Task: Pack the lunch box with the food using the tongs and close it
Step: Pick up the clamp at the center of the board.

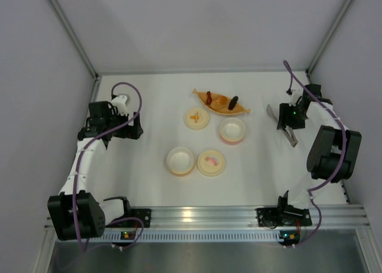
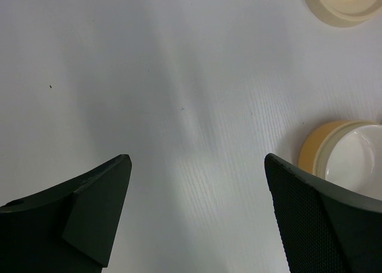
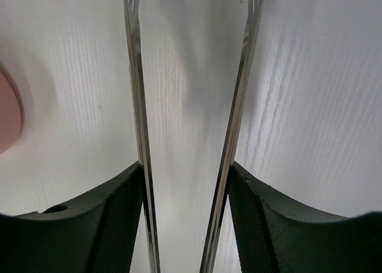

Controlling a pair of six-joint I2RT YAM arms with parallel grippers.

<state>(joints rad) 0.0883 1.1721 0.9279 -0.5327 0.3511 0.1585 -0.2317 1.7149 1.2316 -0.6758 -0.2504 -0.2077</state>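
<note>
Viewing from above: right gripper (image 1: 290,119) clenches the tongs (image 1: 291,135), well right of the boat-shaped dish (image 1: 200,94), which holds the food (image 1: 237,100).

Left wrist: left gripper (image 2: 197,165) released, empty.

Right wrist: both tong arms touch the pads (image 3: 119,219). An uneven squeeze could twist the tongs loose.

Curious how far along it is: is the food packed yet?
Not packed: the food lies in the boat dish; far bowl and near bowl look empty.
</note>
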